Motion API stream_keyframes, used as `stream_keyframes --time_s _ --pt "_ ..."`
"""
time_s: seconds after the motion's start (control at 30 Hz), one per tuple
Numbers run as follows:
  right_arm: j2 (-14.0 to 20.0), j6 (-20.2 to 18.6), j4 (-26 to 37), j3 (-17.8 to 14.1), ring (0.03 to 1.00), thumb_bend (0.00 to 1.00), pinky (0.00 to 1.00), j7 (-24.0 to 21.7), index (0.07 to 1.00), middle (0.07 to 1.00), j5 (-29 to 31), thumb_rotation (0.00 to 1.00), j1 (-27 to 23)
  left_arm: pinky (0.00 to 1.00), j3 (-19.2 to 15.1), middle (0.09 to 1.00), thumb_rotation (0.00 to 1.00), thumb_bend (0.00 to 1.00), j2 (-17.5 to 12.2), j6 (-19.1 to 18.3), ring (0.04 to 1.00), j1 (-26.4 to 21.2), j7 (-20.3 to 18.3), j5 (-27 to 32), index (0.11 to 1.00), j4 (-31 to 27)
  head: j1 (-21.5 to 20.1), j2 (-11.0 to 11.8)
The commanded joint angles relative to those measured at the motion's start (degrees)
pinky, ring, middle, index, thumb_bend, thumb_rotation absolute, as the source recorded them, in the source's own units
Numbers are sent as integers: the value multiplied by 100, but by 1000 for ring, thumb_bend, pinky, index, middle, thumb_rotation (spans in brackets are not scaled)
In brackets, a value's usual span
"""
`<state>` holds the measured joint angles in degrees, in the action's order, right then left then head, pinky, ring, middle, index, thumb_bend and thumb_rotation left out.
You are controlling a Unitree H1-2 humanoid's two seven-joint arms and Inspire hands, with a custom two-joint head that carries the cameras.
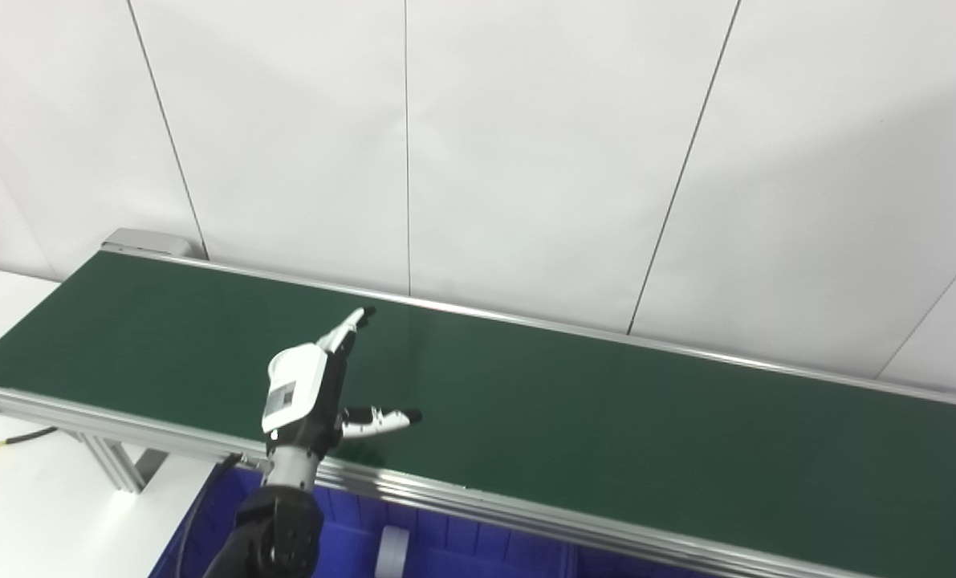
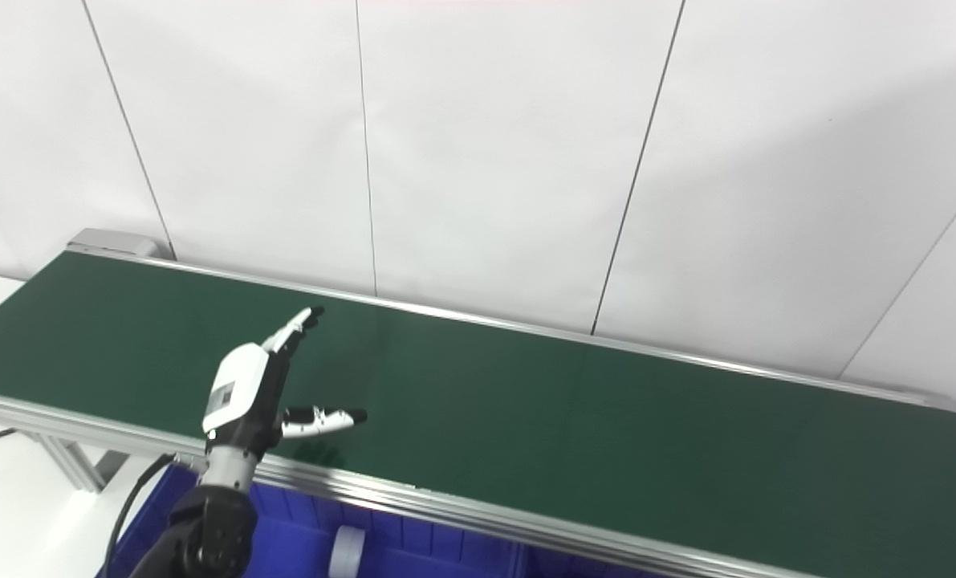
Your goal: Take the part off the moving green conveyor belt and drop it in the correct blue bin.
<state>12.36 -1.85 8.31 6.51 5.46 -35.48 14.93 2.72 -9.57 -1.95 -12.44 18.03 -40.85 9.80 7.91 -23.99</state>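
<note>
My left hand point(image 1: 317, 385) point(image 2: 257, 385) hovers over the near-left part of the green conveyor belt point(image 1: 574, 417) point(image 2: 574, 401). It is open, fingers stretched toward the far rail and thumb pointing right, holding nothing. No part shows anywhere on the belt. A blue bin point(image 1: 453, 546) point(image 2: 301, 546) sits below the belt's near rail, with a white roll-shaped part point(image 1: 392, 552) point(image 2: 349, 550) standing inside it. My right hand is out of view.
An aluminium rail point(image 1: 526, 510) runs along the belt's near edge, another along the far edge by the white panelled wall point(image 1: 526, 160). The belt's left end rests on a metal leg point(image 1: 120, 466) beside a white surface with a cable point(image 1: 12, 440).
</note>
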Motion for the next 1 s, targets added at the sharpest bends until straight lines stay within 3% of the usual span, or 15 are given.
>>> stream_keyframes --time_s 0.0,0.2,0.6,0.8,0.97 --pt "30 218 97 -13 614 812 560 139 785 635 -9 73 -34 789 -19 880 246 776 -144 -74 846 -286 182 -126 900 -51 1 -18" --pt "59 264 146 -18 613 809 557 129 788 637 21 63 1 778 -10 887 181 798 -223 -286 847 -423 147 -98 900 56 9 -50" --pt "78 183 220 -27 621 802 566 96 793 643 32 86 51 798 -64 888 177 811 -424 -685 858 -651 167 -77 902 373 -10 -84" --pt "88 255 169 -29 623 808 570 128 792 641 78 72 42 852 30 911 147 832 -513 -988 893 -796 50 -86 918 680 -7 -76" --pt "88 304 160 -17 615 810 562 173 788 637 52 72 39 848 109 908 128 833 -546 -994 888 -970 153 -55 914 1172 -30 -80"
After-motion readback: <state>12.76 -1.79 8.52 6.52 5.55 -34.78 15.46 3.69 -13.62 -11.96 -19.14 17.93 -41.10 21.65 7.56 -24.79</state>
